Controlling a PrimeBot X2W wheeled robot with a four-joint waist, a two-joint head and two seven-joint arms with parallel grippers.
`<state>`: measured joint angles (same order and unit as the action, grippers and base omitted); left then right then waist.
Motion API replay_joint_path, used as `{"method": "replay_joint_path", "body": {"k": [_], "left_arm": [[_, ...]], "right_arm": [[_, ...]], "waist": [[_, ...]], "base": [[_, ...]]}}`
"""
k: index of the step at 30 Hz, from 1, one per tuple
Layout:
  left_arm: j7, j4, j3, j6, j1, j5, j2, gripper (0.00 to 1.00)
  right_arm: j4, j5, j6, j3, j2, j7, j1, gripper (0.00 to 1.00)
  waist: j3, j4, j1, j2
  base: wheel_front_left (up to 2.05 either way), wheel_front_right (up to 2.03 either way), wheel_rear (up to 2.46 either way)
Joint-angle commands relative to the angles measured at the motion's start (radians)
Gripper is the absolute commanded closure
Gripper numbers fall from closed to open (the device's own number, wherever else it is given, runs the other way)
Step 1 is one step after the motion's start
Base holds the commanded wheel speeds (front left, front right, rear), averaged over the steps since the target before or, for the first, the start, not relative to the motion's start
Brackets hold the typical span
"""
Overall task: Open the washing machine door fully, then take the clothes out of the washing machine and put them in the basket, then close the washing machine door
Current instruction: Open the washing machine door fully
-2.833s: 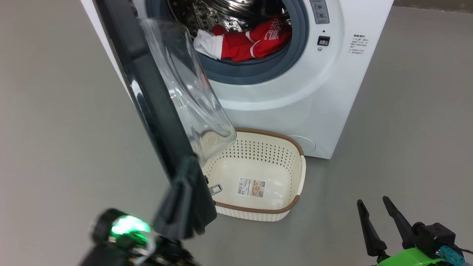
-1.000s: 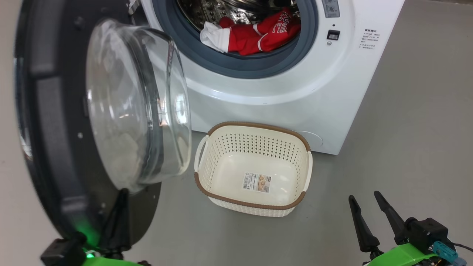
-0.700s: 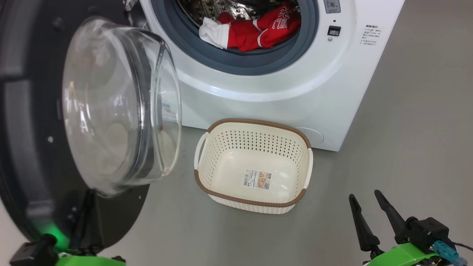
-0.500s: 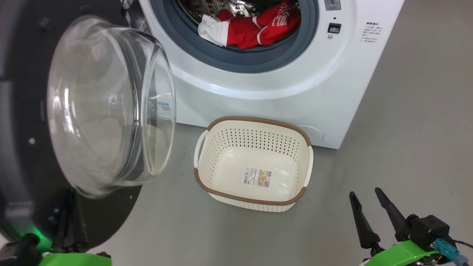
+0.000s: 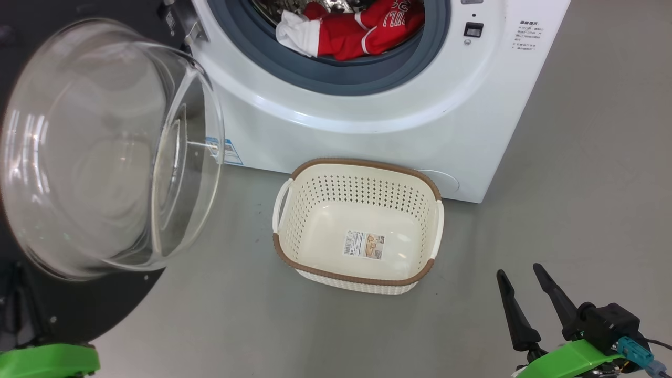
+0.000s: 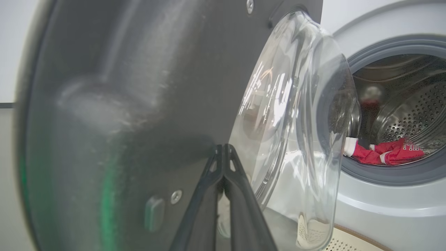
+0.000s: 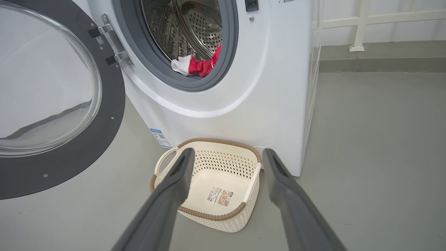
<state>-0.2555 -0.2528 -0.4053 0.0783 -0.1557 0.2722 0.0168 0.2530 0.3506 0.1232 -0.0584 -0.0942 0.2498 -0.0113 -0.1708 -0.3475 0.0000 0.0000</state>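
**Left gripper** (image 6: 223, 148): I read the jaws as clenched, the two fingers pressed tip against tip. In the left wrist view the tips lie over the dark inner face of the door (image 6: 122, 104). I cannot tell whether they touch it. That face is blurred and carries a green glow down and left of the tips. The door's glass bowl bulges just to the right of the tips. The door stands swung wide, and its outer rim is cut off by the frame edges.

**Right gripper** (image 7: 228, 153): the jaws are released, the fingers spread wide and apart from everything.

**Basket** (image 5: 362, 197): it sits on the floor (image 5: 577, 157) ahead of the right jaws, framed between the two fingers. It stands against the foot of the washer (image 5: 367, 136). A sticker (image 5: 364, 244) shows on its bottom.

**Clothes** (image 5: 367, 31): a red and white heap in the drum, at the front lip, above and beyond the right jaws. From the left jaws they lie far to the right, past the glass bowl, which hides their near end. In the head view the top of the drum is cropped.
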Motion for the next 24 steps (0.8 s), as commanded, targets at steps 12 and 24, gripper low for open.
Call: {"method": "replay_joint_path", "body": {"k": [12,24], "left_arm": [[-0.006,-0.073,-0.211,0.021,-0.134,-0.095,0.058,1.0],[-0.006,-0.164,-0.299,0.042,-0.227,-0.15,0.112,1.0]], "right_arm": [[-0.025,-0.007,0.008,-0.036,-0.02,0.012,0.043,0.0],[-0.027,-0.014,0.008,-0.033,-0.027,0.012,0.05,0.0]], "waist": [[-0.014,0.012,0.0,0.0],[-0.039,0.019,0.0,0.0]], "base": [[0.0,0.0,0.0],[0.0,0.0,0.0]]}}
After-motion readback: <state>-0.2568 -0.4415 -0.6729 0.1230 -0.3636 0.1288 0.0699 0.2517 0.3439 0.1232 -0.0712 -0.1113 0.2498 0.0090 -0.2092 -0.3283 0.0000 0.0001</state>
